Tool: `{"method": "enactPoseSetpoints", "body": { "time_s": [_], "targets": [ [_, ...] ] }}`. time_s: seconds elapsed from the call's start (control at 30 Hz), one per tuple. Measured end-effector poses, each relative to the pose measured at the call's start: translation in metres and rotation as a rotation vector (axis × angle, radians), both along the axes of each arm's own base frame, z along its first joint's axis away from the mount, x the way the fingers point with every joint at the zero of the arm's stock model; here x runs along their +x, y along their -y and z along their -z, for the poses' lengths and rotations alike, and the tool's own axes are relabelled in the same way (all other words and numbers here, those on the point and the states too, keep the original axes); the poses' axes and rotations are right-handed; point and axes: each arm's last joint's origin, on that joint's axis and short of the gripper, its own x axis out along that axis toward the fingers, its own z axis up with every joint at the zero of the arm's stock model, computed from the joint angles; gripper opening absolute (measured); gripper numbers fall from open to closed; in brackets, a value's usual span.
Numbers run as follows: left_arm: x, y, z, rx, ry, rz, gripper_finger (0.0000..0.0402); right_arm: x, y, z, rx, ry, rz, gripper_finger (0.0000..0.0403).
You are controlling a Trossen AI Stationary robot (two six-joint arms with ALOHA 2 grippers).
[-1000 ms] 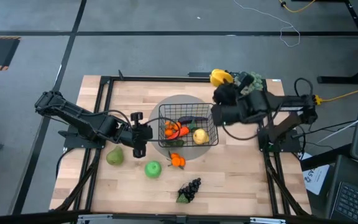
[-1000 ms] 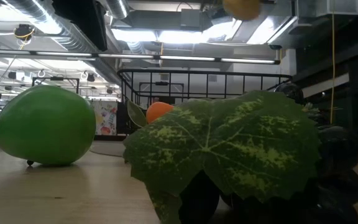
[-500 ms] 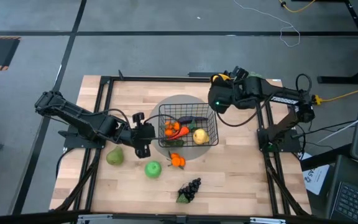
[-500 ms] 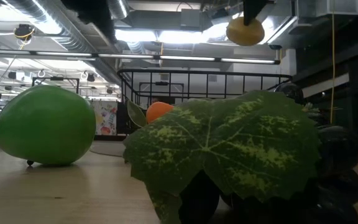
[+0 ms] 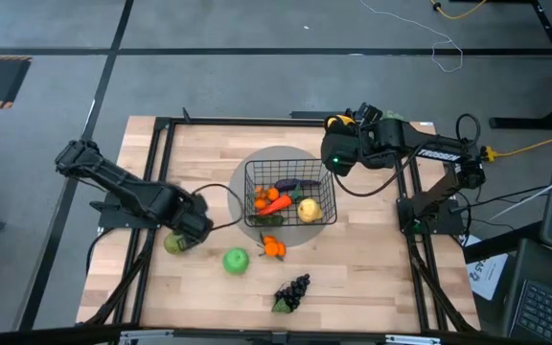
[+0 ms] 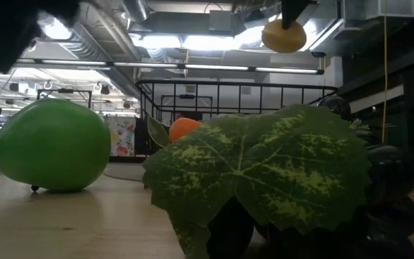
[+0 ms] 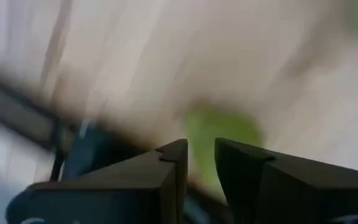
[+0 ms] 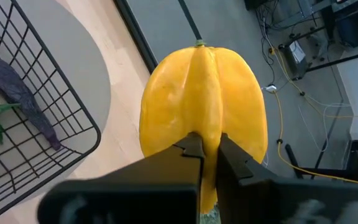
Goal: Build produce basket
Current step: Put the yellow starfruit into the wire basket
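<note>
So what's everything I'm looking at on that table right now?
basket: one, black wire, table centre, on the disc.
disc: one, flat grey, under the basket.
produce in basket: orange carrot, yellow fruit, purple eggplant.
oranges: small orange cluster, just in front of the basket.
green apple: one, front of table.
pear: one, green, left side, under the left gripper.
grapes: one dark bunch with a leaf, front edge.
yellow ribbed fruit: one, held up beyond the basket's back right corner.
left gripper: dark, fingers slightly apart, over the pear.
right gripper: dark, shut on the yellow ribbed fruit.
</note>
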Motion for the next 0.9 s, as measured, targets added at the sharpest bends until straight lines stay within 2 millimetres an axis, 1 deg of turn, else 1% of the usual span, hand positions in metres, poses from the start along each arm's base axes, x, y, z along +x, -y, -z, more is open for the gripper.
{"method": "enactPoseSetpoints", "body": {
  "time_s": [0.1, 0.23, 0.33, 0.5, 0.6, 0.73, 0.9],
  "targets": [
    [-0.014, 0.002, -0.001, 0.050, -0.085, -0.154, 0.0069, 0.000, 0.000, 0.000, 0.000, -0.001, 0.000, 0.0006],
    [-0.023, 0.007, -0.001, 0.096, -0.104, -0.289, 0.0069, 0.000, 0.000, 0.000, 0.000, -0.001, 0.000, 0.0006],
    [-0.028, 0.009, 0.013, 0.084, -0.147, -0.422, 0.0069, 0.000, 0.000, 0.000, 0.002, -0.003, -0.001, 0.0006],
    [-0.038, 0.006, 0.047, 0.040, -0.282, -0.472, 0.0069, 0.000, 0.000, 0.001, 0.016, -0.006, -0.005, 0.0006],
    [-0.050, 0.003, 0.064, 0.031, -0.405, -0.499, 0.0069, 0.000, 0.000, 0.001, 0.018, -0.006, -0.005, 0.0006],
    [-0.057, -0.001, 0.086, 0.021, -0.439, -0.503, 0.0069, 0.000, 0.000, 0.001, 0.018, -0.004, -0.003, 0.0006],
    [-0.052, 0.001, 0.087, 0.018, -0.358, -0.483, 0.0069, 0.000, 0.000, 0.001, 0.018, -0.004, -0.003, 0.0006]
  ]
}}
